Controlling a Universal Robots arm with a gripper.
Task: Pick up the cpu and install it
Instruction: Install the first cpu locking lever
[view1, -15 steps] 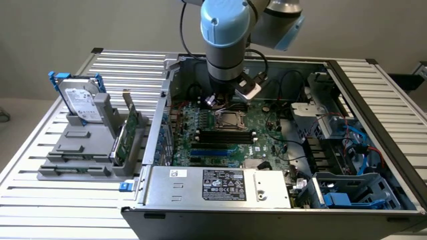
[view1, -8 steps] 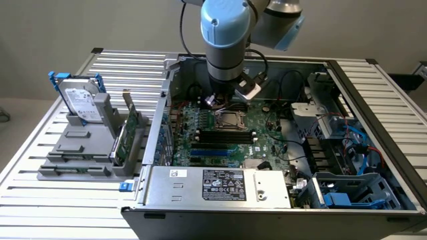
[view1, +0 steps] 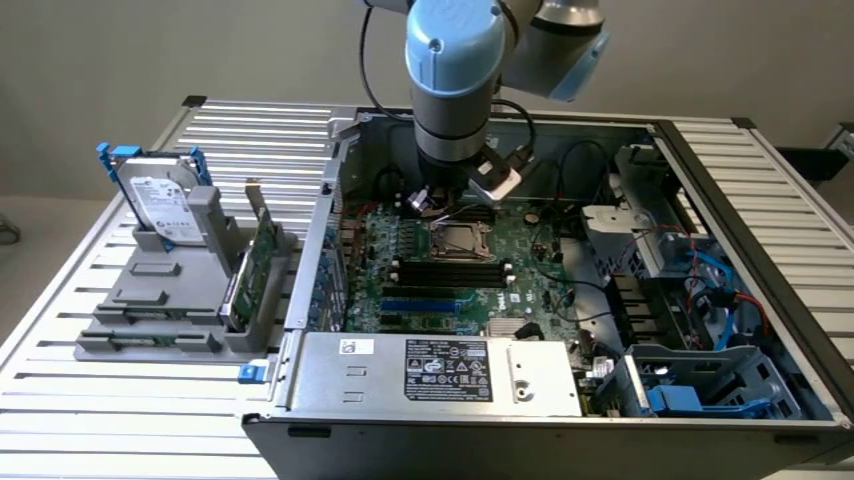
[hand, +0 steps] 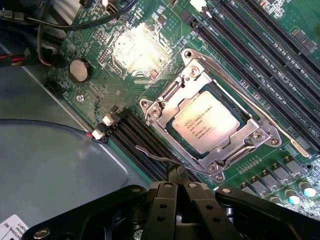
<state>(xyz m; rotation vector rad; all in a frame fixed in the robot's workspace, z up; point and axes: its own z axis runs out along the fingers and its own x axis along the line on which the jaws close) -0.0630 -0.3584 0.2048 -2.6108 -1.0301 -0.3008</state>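
Observation:
The cpu (hand: 206, 122), a square chip with a silver top and printed text, lies flat in the metal socket frame (hand: 165, 107) on the green motherboard. From the exterior view the cpu (view1: 467, 239) sits mid-board inside the open computer case. My gripper (hand: 176, 172) is shut, with its black fingers pressed together just beside the socket. A thin metal socket lever (hand: 152, 154) ends right at the fingertips; I cannot tell whether it is pinched or only touched. In the exterior view the gripper (view1: 447, 205) hangs low over the board, next to the socket.
Black memory slots (hand: 260, 55) flank the socket, and a coin cell (hand: 79, 71) and cables lie nearby. Outside the case on the exterior view's left, a grey holder (view1: 160, 300) carries a hard drive (view1: 163, 200) and an upright green card (view1: 254, 265). A power supply (view1: 441, 370) fills the case front.

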